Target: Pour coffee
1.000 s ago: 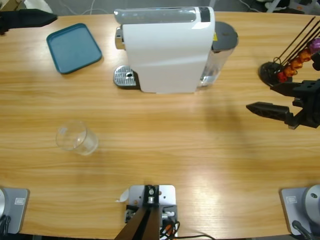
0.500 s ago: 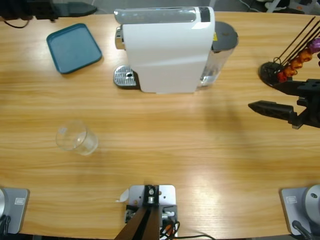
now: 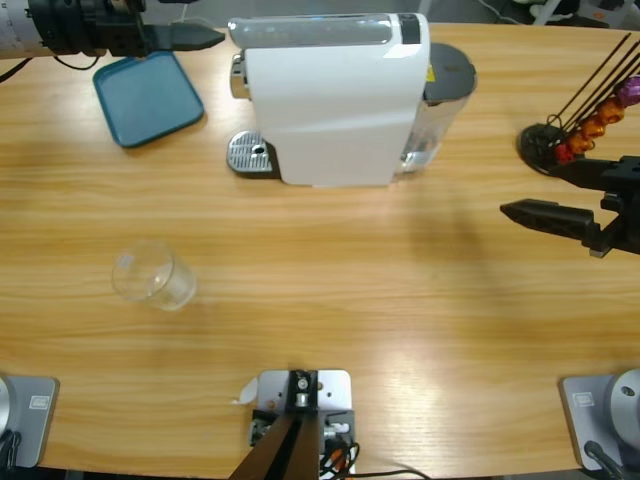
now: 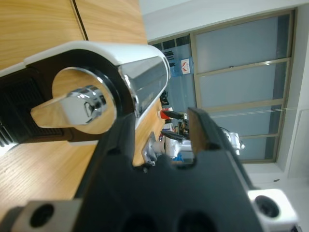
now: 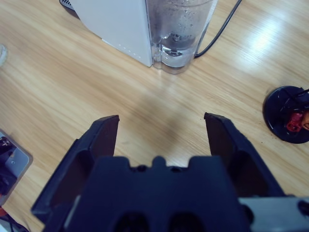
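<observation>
The left gripper (image 3: 205, 37) is spread open with nothing held — its tips sit just beside the coffee machine's (image 3: 335, 95) chrome lever (image 4: 79, 108) at 11 o'clock, above the blue tray (image 3: 147, 96). The right gripper (image 3: 520, 212) (at 3 o'clock) is wide open and empty over bare table (image 3: 400, 300), near the capsule stand (image 3: 545, 145). The glass (image 3: 152, 275) stands at 8 o'clock; whether it has coffee in it cannot be told.

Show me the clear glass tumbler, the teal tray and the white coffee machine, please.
Small clear glass tumbler (image 3: 153, 276), high view: middle of its glass body.
Teal rounded-corner tray (image 3: 140, 102), high view: bare flat bottom.
White box-shaped coffee machine (image 3: 330, 105), high view: centre of its white top.
</observation>
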